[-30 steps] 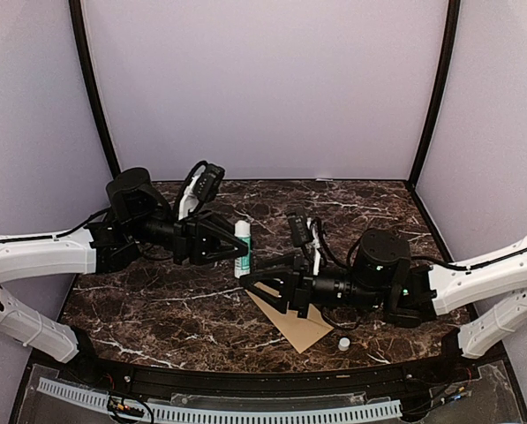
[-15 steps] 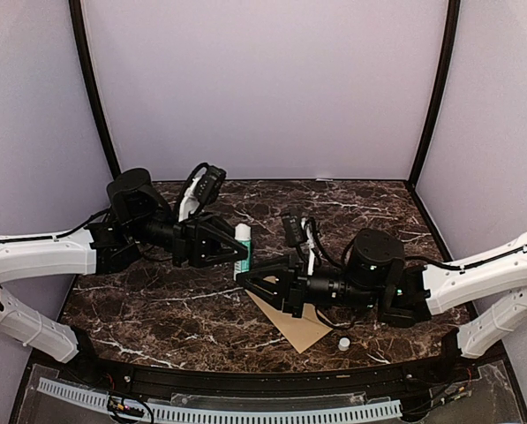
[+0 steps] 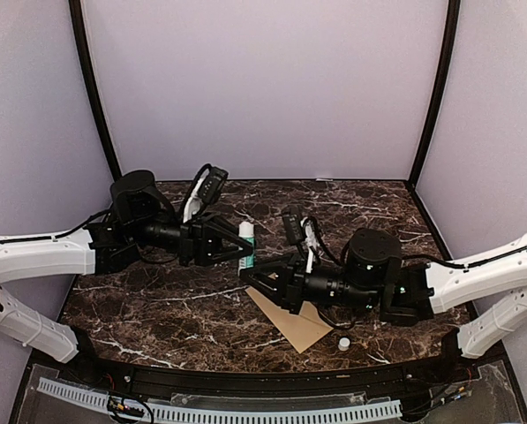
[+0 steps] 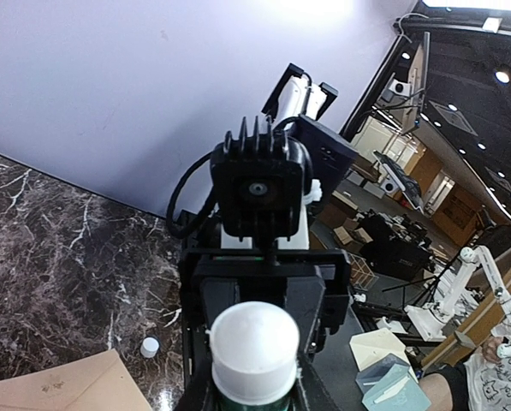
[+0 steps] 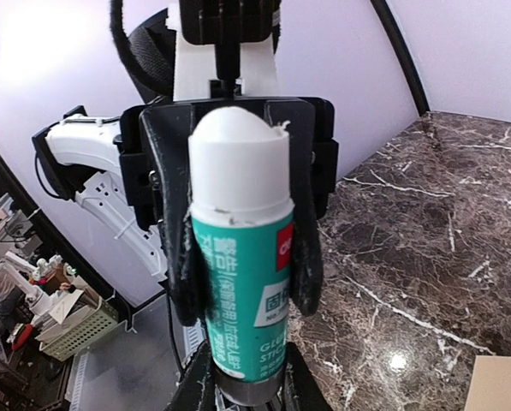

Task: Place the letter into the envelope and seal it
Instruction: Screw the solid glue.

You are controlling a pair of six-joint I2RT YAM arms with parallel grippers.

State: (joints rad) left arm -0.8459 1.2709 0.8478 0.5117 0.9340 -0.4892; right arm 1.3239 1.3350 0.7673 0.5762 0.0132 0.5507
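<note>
A glossy dark-brown marble table (image 3: 157, 309) veined in white is carrying the flat, kraft-brown paper envelope (image 3: 294, 325), which is lying at 5 o'clock from the gripper fingers and apart from them, partly under the right arm. A cylindrical glue stick (image 3: 244, 235) with a teal label and white top is standing upright. The left gripper (image 3: 237, 251) is reaching from 9 o'clock and clamping the stick's middle between black fingers (image 5: 180, 265), while the right gripper (image 3: 248, 275) is pinching its grey base from 4 o'clock. A small round white cap (image 3: 343, 343) is sitting at 4 o'clock from the envelope.
</note>
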